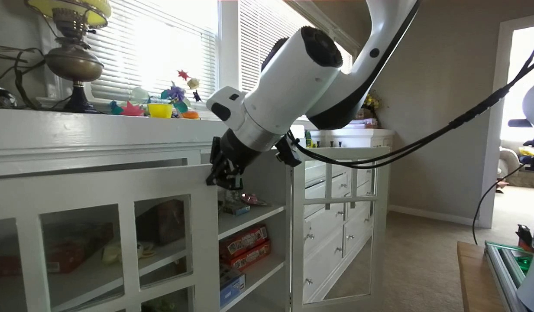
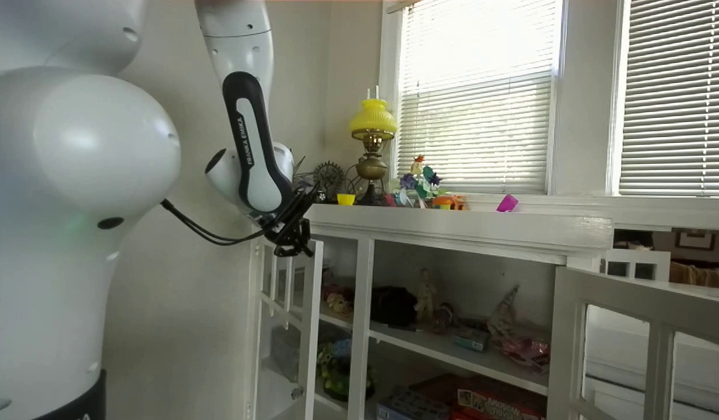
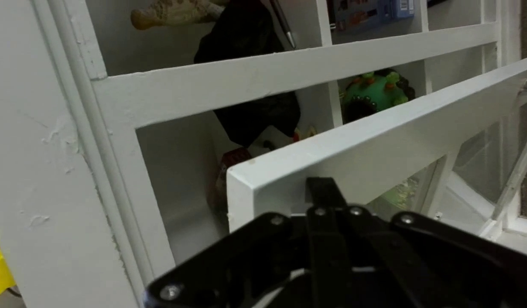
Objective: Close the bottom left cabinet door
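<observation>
The bottom left cabinet door, white-framed with glass panes, stands partly open. It shows in both exterior views (image 1: pixel 204 242) (image 2: pixel 311 338), and its top edge and outer face fill much of the wrist view (image 3: pixel 374 164). My gripper shows in both exterior views (image 1: pixel 223 181) (image 2: pixel 294 248), at the upper free corner of this door. In the wrist view my gripper (image 3: pixel 325 190) has its fingers together with nothing between them. The tips lie against or very near the door's outer face, just below its top edge. Exact contact is hard to tell.
A narrower paned door (image 1: pixel 381 216) stands open further right. A white post (image 2: pixel 362 326) divides the cabinet opening. Shelves hold red boxes (image 1: pixel 249 242) and toys. A lamp (image 2: pixel 372 166) and a yellow cup (image 1: pixel 160 110) stand on the ledge above. Black cables (image 1: pixel 422 141) trail from my arm.
</observation>
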`<state>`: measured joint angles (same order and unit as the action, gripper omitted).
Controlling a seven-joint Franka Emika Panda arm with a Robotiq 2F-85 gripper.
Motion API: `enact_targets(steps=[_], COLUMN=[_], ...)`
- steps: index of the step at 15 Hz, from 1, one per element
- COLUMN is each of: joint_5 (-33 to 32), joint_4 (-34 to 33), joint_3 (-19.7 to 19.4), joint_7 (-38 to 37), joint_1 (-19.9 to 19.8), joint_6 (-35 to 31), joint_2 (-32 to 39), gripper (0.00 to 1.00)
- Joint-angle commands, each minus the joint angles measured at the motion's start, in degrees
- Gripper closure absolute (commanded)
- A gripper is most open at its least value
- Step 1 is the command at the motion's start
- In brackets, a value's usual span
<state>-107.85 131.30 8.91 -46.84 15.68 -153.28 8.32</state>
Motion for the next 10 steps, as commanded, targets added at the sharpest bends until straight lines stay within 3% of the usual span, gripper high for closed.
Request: enact_targets(steps=[1,10], joint_5=[-5.63,-10.18], joint_4=[-2.34,-7.66], joint_3=[-0.65,-1.51], joint_7=[-1.11,-1.4], joint_1=[-0.67,-1.13], joint_6=[-1.63,-1.76], joint_2=[0.82,5.86], gripper=[1.0,1.0])
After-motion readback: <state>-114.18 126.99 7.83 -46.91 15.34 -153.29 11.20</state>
